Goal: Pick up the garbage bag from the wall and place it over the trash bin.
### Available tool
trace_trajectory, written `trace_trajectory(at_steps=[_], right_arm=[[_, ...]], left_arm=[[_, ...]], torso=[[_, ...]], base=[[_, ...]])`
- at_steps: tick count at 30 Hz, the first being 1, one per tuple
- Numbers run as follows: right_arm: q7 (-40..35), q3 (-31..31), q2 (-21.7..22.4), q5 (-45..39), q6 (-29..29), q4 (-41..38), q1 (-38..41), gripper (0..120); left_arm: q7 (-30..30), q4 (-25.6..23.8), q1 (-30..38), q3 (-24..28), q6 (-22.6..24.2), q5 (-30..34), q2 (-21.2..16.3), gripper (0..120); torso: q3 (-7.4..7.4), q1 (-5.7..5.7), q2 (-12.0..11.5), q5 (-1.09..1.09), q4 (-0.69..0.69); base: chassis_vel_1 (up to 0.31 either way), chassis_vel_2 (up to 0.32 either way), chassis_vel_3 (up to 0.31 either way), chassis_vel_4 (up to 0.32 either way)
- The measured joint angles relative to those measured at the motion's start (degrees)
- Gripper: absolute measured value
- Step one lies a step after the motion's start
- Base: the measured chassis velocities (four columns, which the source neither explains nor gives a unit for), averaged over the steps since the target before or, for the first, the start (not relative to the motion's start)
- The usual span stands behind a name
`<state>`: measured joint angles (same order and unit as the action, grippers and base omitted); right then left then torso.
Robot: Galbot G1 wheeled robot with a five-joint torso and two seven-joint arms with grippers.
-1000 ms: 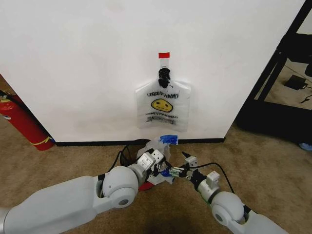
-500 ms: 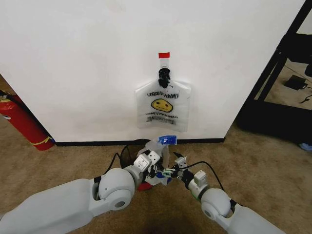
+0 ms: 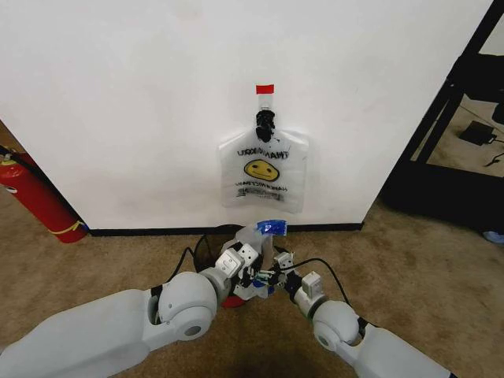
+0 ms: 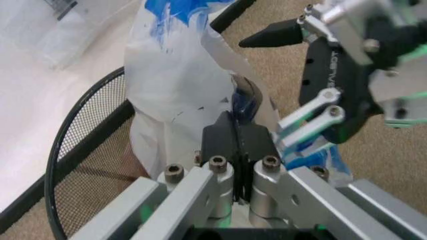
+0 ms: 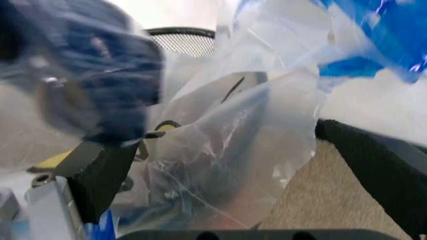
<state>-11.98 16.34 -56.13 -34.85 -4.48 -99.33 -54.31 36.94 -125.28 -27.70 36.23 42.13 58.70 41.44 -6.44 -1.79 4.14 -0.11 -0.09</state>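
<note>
Nearest to us, our two arms reach forward over the brown carpet [image 3: 409, 260] and meet low in front of the wall. Our left gripper [image 4: 235, 137] has its black fingers pressed together on a fold of the garbage bag [image 4: 177, 85], the thin white plastic rising from between them with blue tape at its upper edge. In the head view this gripper [image 3: 250, 277] sits just at the near rim of the trash bin [image 3: 206, 246]. Our right gripper [image 3: 277, 274] comes in from the other side, right beside the left one and against the bag [image 3: 261, 236]. Seen from the left wrist, its jaws stand apart, one dark fingertip [image 4: 270, 35] pointing at the plastic; in the right wrist view the crumpled translucent film [image 5: 240, 140] hangs between its fingers.

The bag stands bunched above the bin's black mesh rim [image 4: 80, 125], at the side nearer us, not spread around it.

Beyond the bin, the white wall [image 3: 126, 102] rises from a black baseboard. A second smiley bag [image 3: 262, 172] hangs from a black hook [image 3: 263, 124] under a piece of red tape [image 3: 264, 89]. Far left, a red fire extinguisher [image 3: 35, 197] leans at the wall.
</note>
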Motion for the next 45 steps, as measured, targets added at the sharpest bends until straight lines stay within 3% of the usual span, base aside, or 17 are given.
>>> trace_trajectory(at_steps=[9, 20, 27, 28, 34, 45], right_arm=[[-4.05, 1.89, -2.27, -1.87, -2.99, 1.36, 1.99, 96], [-11.49, 3.35, -5.33, -6.7, -9.55, 1.22, 3.72, 53], [-13.93, 3.73, -6.47, -9.79, -11.07, 1.13, 4.66, 37], [-15.31, 3.89, -7.02, -11.57, -11.96, 1.04, 5.23, 25], [-18.48, 4.22, -7.79, -15.35, -14.4, 0.24, 6.58, 6], [-21.21, 3.49, -6.26, -17.51, -14.55, -2.17, 7.66, 2]], left_arm=[[0.04, -0.77, -0.84, -0.81, 0.0, -0.05, -0.34, 0], [0.11, -1.1, -1.5, -1.61, 0.0, -0.06, -0.55, 0], [0.15, -1.53, -1.91, -2.2, 0.0, -0.06, -0.89, 0], [0.18, -1.87, -2.26, -2.75, 0.0, -0.06, -1.17, 0], [0.46, -3.34, -3.73, -4.42, 0.0, -0.06, -2.09, 0], [0.47, -5.38, -8.45, -10.24, -0.58, -0.52, -4.02, 0]], torso=[[0.0, 0.0, 0.0, 0.0, 0.0], [0.01, 0.0, 0.0, -0.01, -0.01], [0.01, 0.0, 0.0, 0.0, -0.01], [0.01, 0.0, 0.0, 0.0, 0.0], [0.0, 0.0, 0.0, 0.02, 0.02], [0.0, 0.0, 0.0, 0.01, 0.01]], base=[[0.0, 0.0, 0.0, 0.0], [0.0, 0.0, 0.0, 0.0], [0.0, 0.0, 0.0, 0.0], [0.0, 0.0, 0.0, 0.0], [0.0, 0.0, 0.0, 0.0], [0.0, 0.0, 0.0, 0.0]])
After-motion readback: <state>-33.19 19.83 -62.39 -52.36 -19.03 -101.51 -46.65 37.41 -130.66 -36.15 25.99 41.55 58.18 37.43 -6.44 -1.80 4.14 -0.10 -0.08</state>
